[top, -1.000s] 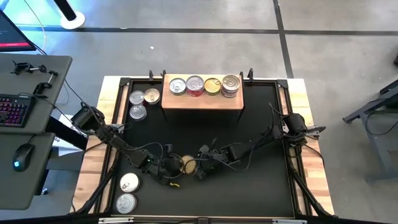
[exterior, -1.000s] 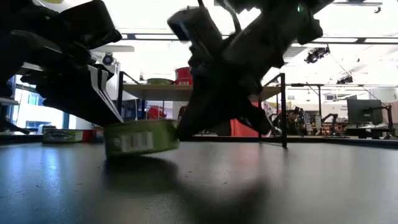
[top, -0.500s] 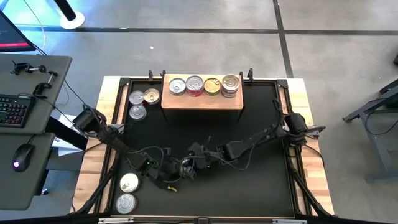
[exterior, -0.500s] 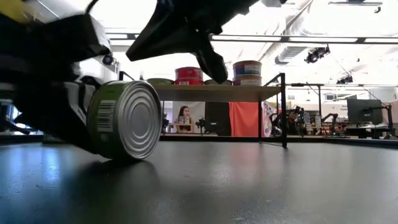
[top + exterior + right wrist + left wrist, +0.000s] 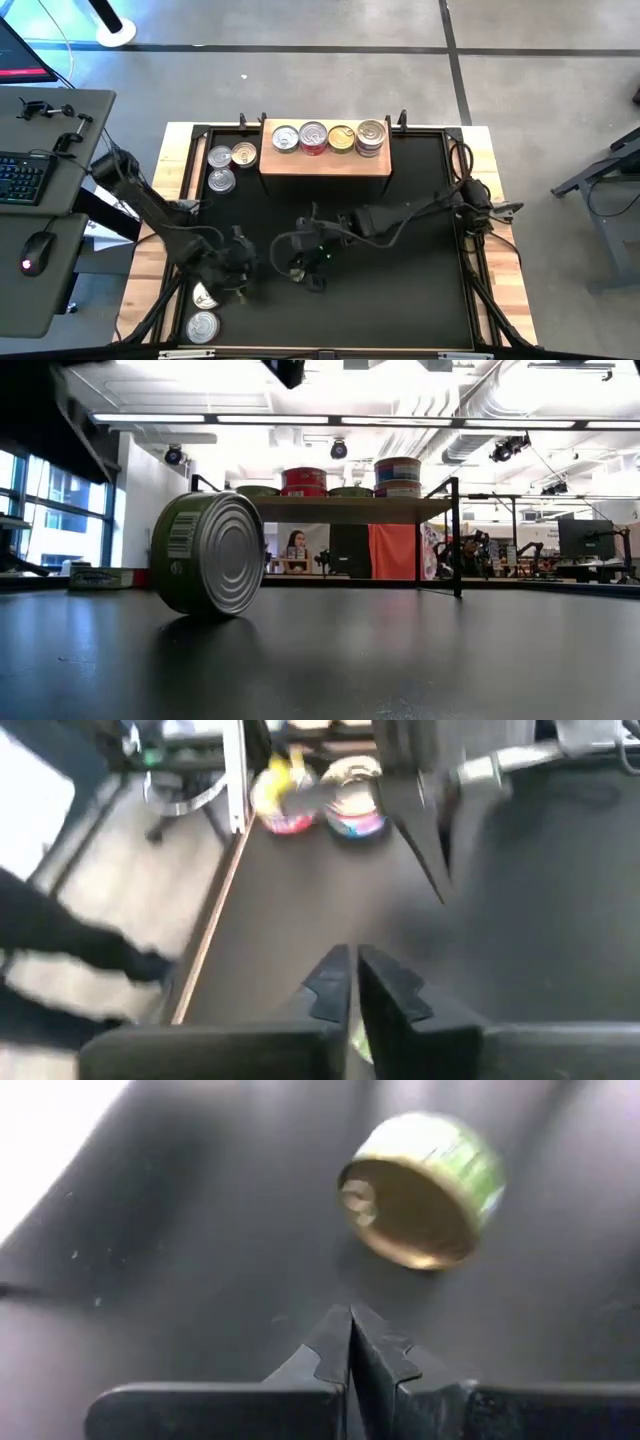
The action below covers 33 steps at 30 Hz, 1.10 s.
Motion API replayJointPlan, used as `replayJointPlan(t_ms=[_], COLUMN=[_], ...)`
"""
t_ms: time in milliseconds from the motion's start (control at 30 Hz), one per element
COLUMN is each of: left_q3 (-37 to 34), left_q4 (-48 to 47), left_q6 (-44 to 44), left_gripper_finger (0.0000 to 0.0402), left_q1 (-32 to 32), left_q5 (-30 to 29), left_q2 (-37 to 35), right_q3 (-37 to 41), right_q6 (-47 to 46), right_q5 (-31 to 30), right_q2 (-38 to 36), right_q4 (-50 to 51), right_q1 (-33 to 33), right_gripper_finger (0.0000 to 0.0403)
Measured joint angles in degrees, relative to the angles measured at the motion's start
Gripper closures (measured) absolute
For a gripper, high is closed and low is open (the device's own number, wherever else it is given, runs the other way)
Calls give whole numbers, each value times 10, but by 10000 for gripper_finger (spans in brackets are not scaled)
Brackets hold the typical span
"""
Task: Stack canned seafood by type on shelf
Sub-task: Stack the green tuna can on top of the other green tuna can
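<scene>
Green-labelled can (image 5: pixel 208 554) is seen on its edge on the black mat (image 5: pixel 400 290), near the middle, free of both hands. Left hand (image 5: pixel 350 1342) is pressed together just beside it, empty. Right hand (image 5: pixel 353 982) is also together, empty, over the mat's centre. Shelf (image 5: pixel 325 160) at the far side carries six cans (image 5: pixel 328 137); more cans (image 5: pixel 228 165) lie left of it.
</scene>
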<state>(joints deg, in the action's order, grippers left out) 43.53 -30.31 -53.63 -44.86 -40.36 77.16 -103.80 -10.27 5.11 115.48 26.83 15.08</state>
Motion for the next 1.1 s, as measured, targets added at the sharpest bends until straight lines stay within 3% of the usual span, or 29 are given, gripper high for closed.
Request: replayJointPlan(t_ms=[100,233,367,500,667,833,1100], left_q3=[0,0,0,0,0,0,0], left_q4=[6,24,68,109,118,156,266], left_q6=[-64,-118,-127,-118,-121,-110,21], left_gripper_finger=[401,401,401,401,401,401,401], left_q1=[-30,-53,-65,-68,-68,-67,-75], left_q5=[-37,-47,-48,-48,-57,-59,-58], left_q2=[-40,-73,-88,-89,-89,-89,-134], right_q3=[-59,-130,-206,-273,-313,-275,-230], right_q6=[74,167,230,314,391,442,457], right_q5=[21,21,20,8,-16,-75,-113], right_q2=[27,76,131,180,227,234,234], right_q4=[76,181,300,364,393,384,337], right_q1=[-15,-26,-29,-28,-25,-25,-27], right_gripper_finger=[338,237,137,82,72,77,125])
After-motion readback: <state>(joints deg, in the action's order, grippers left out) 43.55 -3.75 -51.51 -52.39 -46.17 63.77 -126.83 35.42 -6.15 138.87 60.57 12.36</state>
